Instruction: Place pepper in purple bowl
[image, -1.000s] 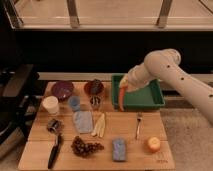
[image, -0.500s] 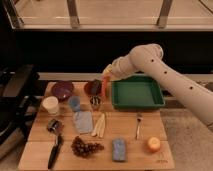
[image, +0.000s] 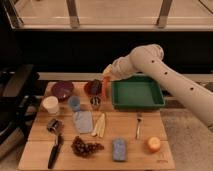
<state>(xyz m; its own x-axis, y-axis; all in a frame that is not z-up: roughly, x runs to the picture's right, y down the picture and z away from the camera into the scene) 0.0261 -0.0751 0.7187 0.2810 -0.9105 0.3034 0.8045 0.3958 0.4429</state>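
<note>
My gripper (image: 106, 80) hangs at the end of the white arm, just left of the green tray and over the right edge of the brownish-red bowl (image: 92, 88). It is shut on the pepper (image: 104, 90), a slender red-orange piece that hangs down from the fingers above the table. The purple bowl (image: 62, 90) sits at the table's back left, well to the left of the gripper, with nothing visible in it.
The green tray (image: 136, 95) stands at the back right. Also on the table are a white cup (image: 50, 105), blue cup (image: 74, 103), metal cup (image: 95, 102), blue cloth (image: 83, 121), yellowish strips (image: 100, 125), fork (image: 139, 125), orange fruit (image: 153, 144), grapes (image: 86, 147), sponge (image: 119, 149) and a black-handled tool (image: 54, 150).
The arm has swung left with the pepper, from over the green tray's left edge to above the brownish-red bowl.
</note>
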